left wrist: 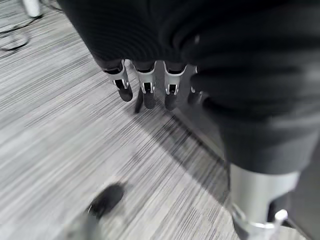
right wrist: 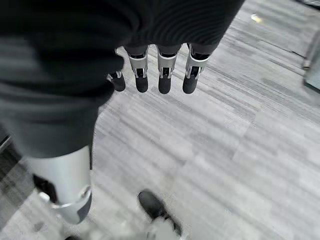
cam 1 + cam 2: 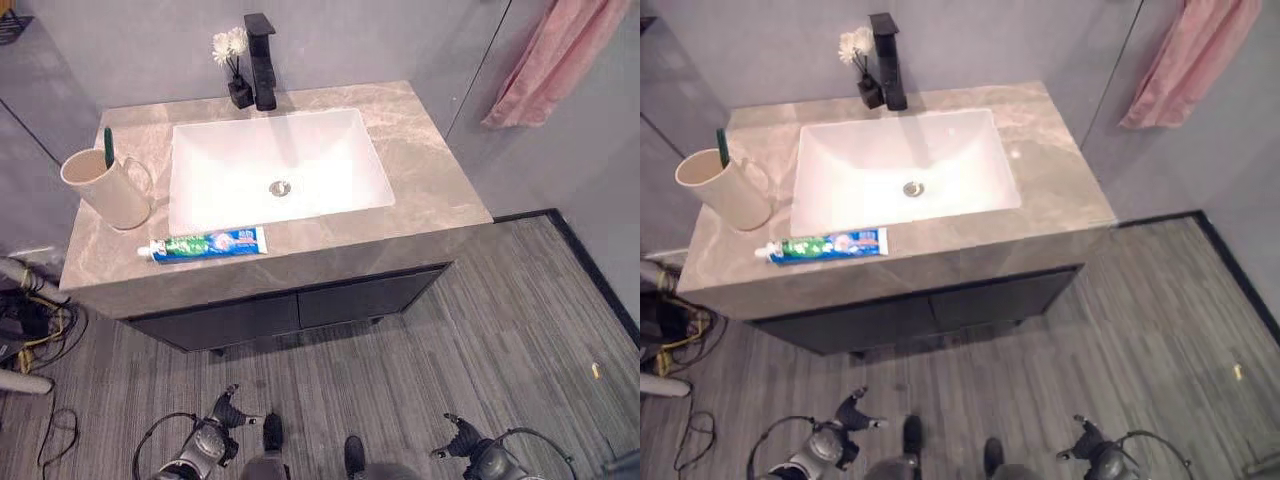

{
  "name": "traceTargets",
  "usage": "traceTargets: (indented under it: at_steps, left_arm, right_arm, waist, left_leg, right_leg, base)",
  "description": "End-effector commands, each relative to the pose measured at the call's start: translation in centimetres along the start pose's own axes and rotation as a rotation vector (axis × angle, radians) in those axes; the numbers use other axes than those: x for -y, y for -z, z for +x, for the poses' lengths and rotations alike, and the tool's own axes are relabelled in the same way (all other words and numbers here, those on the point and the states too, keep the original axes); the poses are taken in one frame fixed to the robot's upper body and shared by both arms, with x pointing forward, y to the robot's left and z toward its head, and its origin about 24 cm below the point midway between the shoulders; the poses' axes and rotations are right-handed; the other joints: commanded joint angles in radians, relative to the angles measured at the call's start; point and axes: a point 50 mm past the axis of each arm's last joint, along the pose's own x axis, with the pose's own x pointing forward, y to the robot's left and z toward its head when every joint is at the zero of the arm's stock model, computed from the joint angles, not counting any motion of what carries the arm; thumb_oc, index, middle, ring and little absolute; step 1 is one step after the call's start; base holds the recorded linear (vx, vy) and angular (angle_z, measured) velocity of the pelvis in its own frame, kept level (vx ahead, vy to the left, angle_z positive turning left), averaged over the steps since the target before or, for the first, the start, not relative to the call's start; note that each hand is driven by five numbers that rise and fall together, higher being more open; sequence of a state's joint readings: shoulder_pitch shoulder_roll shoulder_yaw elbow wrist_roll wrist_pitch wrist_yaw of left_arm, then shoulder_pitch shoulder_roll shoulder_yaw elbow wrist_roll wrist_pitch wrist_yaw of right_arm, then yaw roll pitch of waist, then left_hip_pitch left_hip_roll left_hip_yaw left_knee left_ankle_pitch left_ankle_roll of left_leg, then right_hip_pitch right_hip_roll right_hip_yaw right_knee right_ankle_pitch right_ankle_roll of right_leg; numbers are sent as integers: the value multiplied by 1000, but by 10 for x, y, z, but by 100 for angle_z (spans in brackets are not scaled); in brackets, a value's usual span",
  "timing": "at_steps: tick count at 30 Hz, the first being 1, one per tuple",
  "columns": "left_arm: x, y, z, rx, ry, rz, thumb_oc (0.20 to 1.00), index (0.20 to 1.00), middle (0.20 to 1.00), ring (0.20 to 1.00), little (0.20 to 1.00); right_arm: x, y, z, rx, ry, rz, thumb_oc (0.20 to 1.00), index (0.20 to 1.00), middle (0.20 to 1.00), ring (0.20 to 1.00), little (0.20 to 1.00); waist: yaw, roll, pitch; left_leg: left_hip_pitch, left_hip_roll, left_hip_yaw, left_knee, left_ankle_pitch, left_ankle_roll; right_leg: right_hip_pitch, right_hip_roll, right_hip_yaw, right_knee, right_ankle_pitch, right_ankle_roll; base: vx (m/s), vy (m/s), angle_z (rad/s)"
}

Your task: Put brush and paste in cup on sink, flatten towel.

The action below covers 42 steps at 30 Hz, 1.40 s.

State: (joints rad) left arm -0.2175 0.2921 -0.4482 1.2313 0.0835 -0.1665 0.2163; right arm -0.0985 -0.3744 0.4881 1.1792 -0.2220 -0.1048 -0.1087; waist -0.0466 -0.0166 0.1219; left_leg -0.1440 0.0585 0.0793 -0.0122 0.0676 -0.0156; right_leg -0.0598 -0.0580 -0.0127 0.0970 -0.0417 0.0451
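Note:
A cream cup point(image 3: 108, 187) stands at the left end of the marble counter point(image 3: 430, 170), with a green toothbrush point(image 3: 108, 146) upright in it. A green and blue toothpaste tube point(image 3: 208, 244) lies flat on the counter's front strip, just in front of the white basin point(image 3: 275, 165). A pink towel point(image 3: 560, 55) hangs bunched on the wall at the upper right. My left hand point(image 3: 215, 432) and right hand point(image 3: 470, 450) hang low over the floor, well short of the cabinet. Both hands are open, their fingers point(image 1: 145, 87) point(image 2: 162, 75) straight and holding nothing.
A black tap point(image 3: 260, 60) and a small black vase of white flowers point(image 3: 235, 70) stand behind the basin. Dark cabinet doors point(image 3: 300, 310) sit under the counter. Cables and pipes point(image 3: 25, 320) lie on the floor at the left. Grey plank flooring point(image 3: 520, 320) stretches to the right.

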Motion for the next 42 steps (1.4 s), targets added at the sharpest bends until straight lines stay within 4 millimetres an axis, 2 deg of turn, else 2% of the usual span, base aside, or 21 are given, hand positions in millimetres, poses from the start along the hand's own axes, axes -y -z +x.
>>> traceTargets:
  at_steps: [1,5,8,10,11,12,14,18,21,22,23,24,25,27,28,30,32,35,37,38,42]
  left_arm:
    - [-26,7,0,12,-84,38,1000,1000,1000,1000,1000]
    - [-27,7,0,16,-86,39,1000,1000,1000,1000,1000]
    - [-19,13,-4,17,-42,63,1000,1000,1000,1000,1000]
    - [-16,15,-5,14,-29,70,1000,1000,1000,1000,1000]
    - [-13,20,-7,2,-17,72,1000,1000,1000,1000,1000]
    - [-13,20,-7,2,-17,72,1000,1000,1000,1000,1000]
    - [-7,24,-9,-6,6,86,1000,1000,1000,1000,1000]
    - [-5,24,-11,6,14,94,1000,1000,1000,1000,1000]
    - [-4,23,-11,16,16,94,1000,1000,1000,1000,1000]
    - [-3,23,-11,14,21,98,1000,1000,1000,1000,1000]
    - [-4,24,-12,14,21,104,1000,1000,1000,1000,1000]
    - [-6,22,-11,25,15,110,1000,1000,1000,1000,1000]
    - [-7,23,-10,21,16,114,1000,1000,1000,1000,1000]
    - [-8,21,-10,26,17,117,1000,1000,1000,1000,1000]
    - [-10,20,-9,33,19,126,1000,1000,1000,1000,1000]
    - [-9,19,-9,33,20,135,1000,1000,1000,1000,1000]
    - [-9,25,-10,-1,6,111,1000,1000,1000,1000,1000]
    - [-8,31,-11,-31,-4,62,1000,1000,1000,1000,1000]
    - [-6,34,-12,-48,3,41,1000,1000,1000,1000,1000]
    - [-3,33,-12,-48,14,62,1000,1000,1000,1000,1000]
    - [-5,31,-11,-37,11,69,1000,1000,1000,1000,1000]
  right_arm:
    - [5,-30,4,110,30,-24,1000,1000,1000,1000,1000]
    - [4,-35,4,134,26,-38,1000,1000,1000,1000,1000]
    - [4,-37,3,151,20,-31,1000,1000,1000,1000,1000]
    - [4,-36,3,147,17,-29,1000,1000,1000,1000,1000]
    - [5,-37,3,155,16,-35,1000,1000,1000,1000,1000]
    - [5,-36,3,154,16,-35,1000,1000,1000,1000,1000]
    - [9,-38,2,169,31,-37,1000,1000,1000,1000,1000]
    - [14,-41,1,194,54,-34,1000,1000,1000,1000,1000]
    - [17,-45,1,215,71,-23,1000,1000,1000,1000,1000]
    - [17,-48,0,228,69,-17,1000,1000,1000,1000,1000]
    - [17,-51,-2,257,76,-10,1000,1000,1000,1000,1000]
    - [21,-58,-2,285,78,-20,1000,1000,1000,1000,1000]
    - [20,-56,-1,278,54,-43,1000,1000,1000,1000,1000]
    - [21,-56,-1,275,52,-67,1000,1000,1000,1000,1000]
    - [23,-58,-1,285,48,-91,1000,1000,1000,1000,1000]
    - [23,-54,0,267,43,-118,1000,1000,1000,1000,1000]
    - [26,-55,2,257,45,-141,1000,1000,1000,1000,1000]
    - [28,-57,3,258,54,-133,1000,1000,1000,1000,1000]
    - [26,-56,3,249,46,-115,1000,1000,1000,1000,1000]
    - [24,-57,3,252,41,-109,1000,1000,1000,1000,1000]
    - [24,-55,1,264,36,-105,1000,1000,1000,1000,1000]
  waist:
    - [25,-54,-18]
    - [24,-57,-18]
    - [19,-52,-30]
    - [22,-52,-34]
    - [23,-53,-41]
    - [23,-53,-41]
    - [22,-53,-44]
    - [23,-46,-33]
    - [22,-35,-5]
    - [13,-31,-3]
    - [17,-38,6]
    - [13,-42,16]
    - [9,-51,25]
    - [10,-54,30]
    - [4,-59,32]
    - [13,-68,25]
    - [17,-73,5]
    - [24,-74,-9]
    - [28,-75,-24]
    - [30,-74,-35]
    - [24,-72,-37]
  left_leg:
    - [-96,-10,-6,183,-90,-10]
    - [-77,-25,-5,174,-99,0]
    - [-47,-55,-10,167,-117,18]
    - [-37,-62,-12,154,-116,22]
    - [-27,-70,-13,141,-116,26]
    - [-26,-70,-13,140,-115,26]
    - [-10,-82,-15,112,-110,36]
    - [15,-88,-18,67,-94,50]
    - [37,-87,-14,50,-91,65]
    - [45,-89,-26,45,-90,65]
    - [53,-86,-10,50,-98,63]
    - [56,-82,-8,61,-108,55]
    - [62,-86,-16,91,-127,48]
    - [63,-89,-26,115,-143,44]
    - [63,-95,-41,131,-156,40]
    - [68,-97,-48,144,-169,32]
    - [81,-87,-60,128,-167,23]
    - [93,-75,-64,117,-164,14]
    - [103,-57,-75,104,-161,3]
    - [117,-25,-89,93,-150,-17]
    - [113,2,-105,116,-132,-40]
  right_leg:
    - [-33,-165,26,26,153,140]
    - [-38,-175,22,42,196,144]
    - [-27,-194,23,45,283,154]
    - [-21,-201,18,39,303,158]
    - [-18,-210,13,38,336,164]
    - [-17,-211,13,37,336,164]
    - [-20,-223,10,50,383,172]
    - [-51,-230,-1,121,406,166]
    - [-95,-202,-38,212,365,154]
    - [-111,-151,-15,223,299,142]
    - [-150,-124,-69,156,199,129]
    - [-174,-133,-85,65,212,139]
    - [-190,-137,-64,0,232,147]
    - [-192,-141,-60,-28,244,151]
    - [-183,-129,-38,-34,234,149]
    - [-154,-132,-49,-56,222,147]
    - [-132,-107,-47,-62,214,139]
    - [-117,-96,-64,-70,207,131]
    - [-102,-75,-69,-75,182,117]
    - [-87,-51,-78,-77,152,100]
    - [-76,-21,-78,-72,118,77]
  base:
    - [37,234,-22]
    - [47,149,-6]
    - [89,188,4]
    - [59,120,3]
    - [37,59,6]
    - [44,100,10]
    - [26,111,6]
    - [-5,137,3]
    - [-11,149,0]
    - [79,137,-6]
    - [139,21,-10]
    - [196,-71,-19]
    - [137,-119,-8]
    - [121,-105,12]
    - [154,-147,22]
    - [126,-141,43]
    - [141,-182,46]
    - [138,-167,11]
    - [174,-227,6]
    - [143,-184,20]
    - [116,-189,2]
